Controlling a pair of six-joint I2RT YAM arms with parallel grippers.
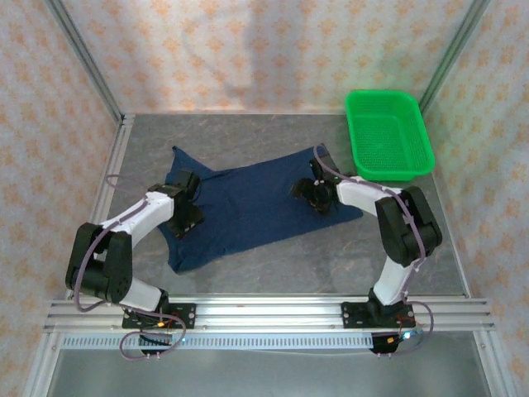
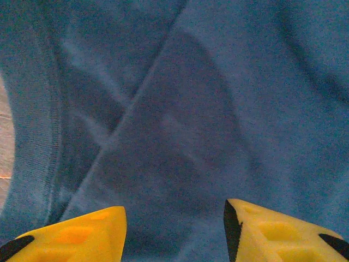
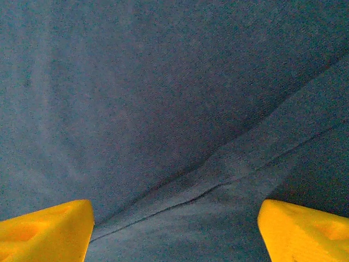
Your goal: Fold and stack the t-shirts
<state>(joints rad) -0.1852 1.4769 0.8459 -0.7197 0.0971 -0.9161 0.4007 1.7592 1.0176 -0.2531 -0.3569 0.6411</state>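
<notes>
The dark navy t-shirt [image 1: 248, 207] lies spread and slightly crumpled on the grey table, with no print patch showing. My left gripper [image 1: 187, 217] hovers low over the shirt's left part. In the left wrist view its yellow jaws [image 2: 174, 210] stand apart over the cloth [image 2: 218, 98], with nothing between them. My right gripper [image 1: 307, 195] is over the shirt's right part. In the right wrist view it [image 3: 174, 204] is wide open just above the fabric [image 3: 163, 82], where a stitched seam [image 3: 234, 174] runs diagonally between the fingers.
A bright green mesh basket [image 1: 388, 132] stands at the back right, off the shirt. Bare grey table [image 1: 331, 256] lies in front of the shirt and to its right. Patterned walls close in the sides and back.
</notes>
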